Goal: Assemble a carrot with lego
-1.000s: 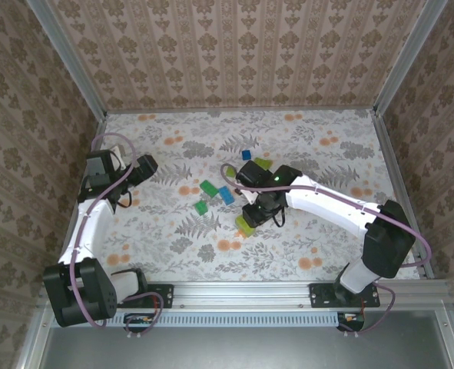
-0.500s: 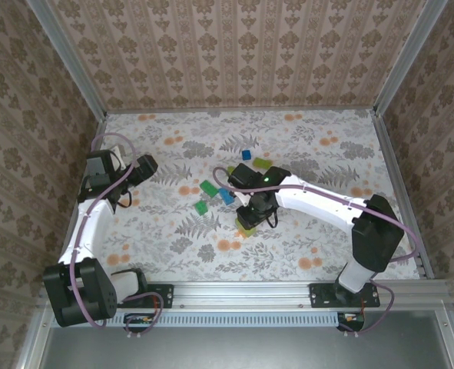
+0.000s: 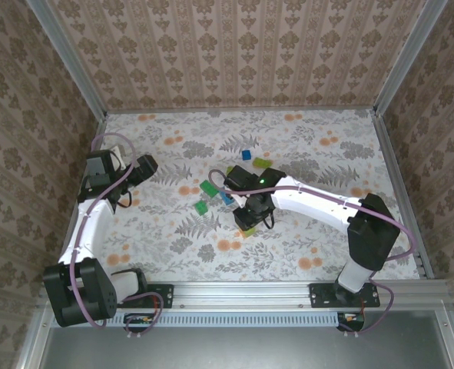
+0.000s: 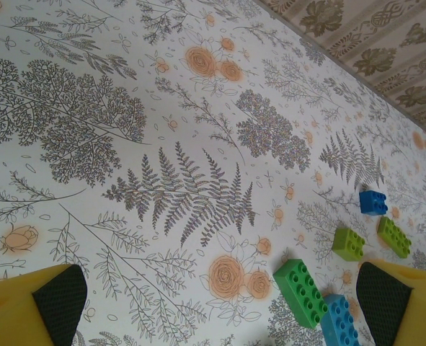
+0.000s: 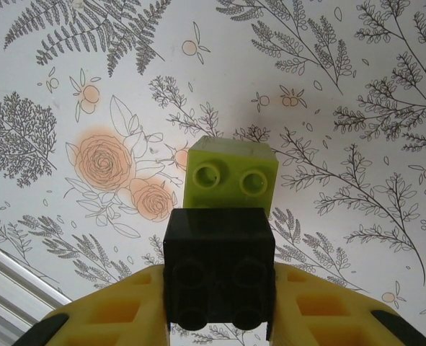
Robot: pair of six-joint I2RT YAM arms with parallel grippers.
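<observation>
My right gripper [image 3: 250, 214] [image 5: 220, 311] is shut on a black lego brick [image 5: 220, 267], studs facing the camera. The black brick hangs over the near half of a lime-green brick [image 5: 232, 175] [image 3: 244, 229] lying on the table; I cannot tell if they touch. Loose lego lies just beyond: a green brick [image 3: 209, 187] [image 4: 305, 282], a blue brick [image 3: 225, 195] [image 4: 339, 322], a small green one [image 3: 201, 207], a far blue one [image 3: 246, 154] [image 4: 373, 202] and lime ones [image 3: 261, 163] [image 4: 393, 236] [image 4: 349, 244]. My left gripper [image 3: 144, 167] [image 4: 220, 303] stands open at the left, empty. The carrot is out of view.
The flower-printed table top [image 3: 326, 154] is walled by patterned panels on three sides, with a metal rail [image 3: 242, 290] along the near edge. Bare table lies at the right and the near left.
My right gripper has moved a little left and nearer with the black brick, coming over the lime brick. The left arm has not moved.
</observation>
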